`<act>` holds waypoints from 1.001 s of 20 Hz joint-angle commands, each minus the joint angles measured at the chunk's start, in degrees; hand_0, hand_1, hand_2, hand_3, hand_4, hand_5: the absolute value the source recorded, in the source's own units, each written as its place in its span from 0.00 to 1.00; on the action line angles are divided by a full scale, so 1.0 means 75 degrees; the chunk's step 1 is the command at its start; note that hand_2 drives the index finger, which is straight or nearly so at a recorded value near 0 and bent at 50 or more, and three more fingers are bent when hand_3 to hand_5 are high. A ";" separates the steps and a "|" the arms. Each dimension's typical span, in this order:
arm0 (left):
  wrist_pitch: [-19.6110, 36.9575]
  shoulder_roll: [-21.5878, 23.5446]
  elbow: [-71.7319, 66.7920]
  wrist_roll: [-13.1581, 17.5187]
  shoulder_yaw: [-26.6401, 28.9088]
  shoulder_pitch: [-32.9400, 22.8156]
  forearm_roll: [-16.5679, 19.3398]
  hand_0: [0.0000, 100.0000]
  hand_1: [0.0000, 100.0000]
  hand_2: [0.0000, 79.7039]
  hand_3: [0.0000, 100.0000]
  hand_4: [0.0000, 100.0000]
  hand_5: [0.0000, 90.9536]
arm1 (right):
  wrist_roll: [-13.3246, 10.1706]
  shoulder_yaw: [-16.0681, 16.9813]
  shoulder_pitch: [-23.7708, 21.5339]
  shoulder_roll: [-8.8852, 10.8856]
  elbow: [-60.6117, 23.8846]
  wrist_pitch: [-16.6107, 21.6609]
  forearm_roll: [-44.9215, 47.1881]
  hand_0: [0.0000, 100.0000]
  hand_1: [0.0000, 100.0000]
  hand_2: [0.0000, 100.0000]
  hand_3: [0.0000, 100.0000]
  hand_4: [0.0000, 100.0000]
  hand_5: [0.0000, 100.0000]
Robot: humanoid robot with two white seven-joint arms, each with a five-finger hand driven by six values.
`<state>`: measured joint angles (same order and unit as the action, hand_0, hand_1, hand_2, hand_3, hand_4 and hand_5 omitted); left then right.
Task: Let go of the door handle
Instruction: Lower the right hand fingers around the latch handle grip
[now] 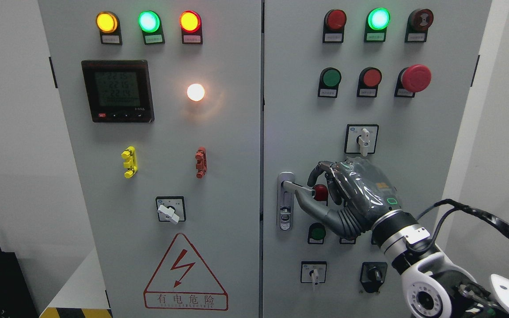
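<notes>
Here our right hand (347, 194) leaves visible a red round push button (320, 191) beside the silver metal door handle (296, 187).
Our curled fingers (320, 170) clamp the handle's swung-out lever.

The cabinet has a left door (157, 176) and a right door (290, 110), side by side. The door handle (286, 201) sits on the right door, close to the gap between the doors. The right hand (325, 194) is just right of the handle, in front of some buttons, with its thumb (314, 207) under the handle's lever. A turn switch (361, 139) is just above the hand. On the left door, a screen (117, 90) sits under a row of three lights (148, 22). A warning sign (185, 274) is at the bottom, below another turn switch (170, 210).
</notes>
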<state>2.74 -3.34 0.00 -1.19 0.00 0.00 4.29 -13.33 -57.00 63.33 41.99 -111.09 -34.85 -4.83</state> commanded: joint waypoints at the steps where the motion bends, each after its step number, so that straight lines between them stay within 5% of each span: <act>1: -0.0002 0.0000 -0.0070 0.0006 0.0012 0.0023 0.0002 0.12 0.39 0.00 0.00 0.00 0.00 | -0.0003 0.0029 -0.0018 -0.0044 0.0012 0.0006 0.0011 0.36 0.20 0.49 1.00 1.00 1.00; 20: -0.0002 0.0000 -0.0070 0.0006 0.0012 0.0012 0.0002 0.12 0.39 0.00 0.00 0.00 0.00 | -0.0015 0.0076 0.0017 -0.0043 0.0176 0.0006 0.0116 0.37 0.20 0.49 1.00 1.00 1.00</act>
<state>2.74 -3.34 0.00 -1.19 0.00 0.00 4.28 -13.42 -56.72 63.50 41.91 -110.42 -34.84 -4.05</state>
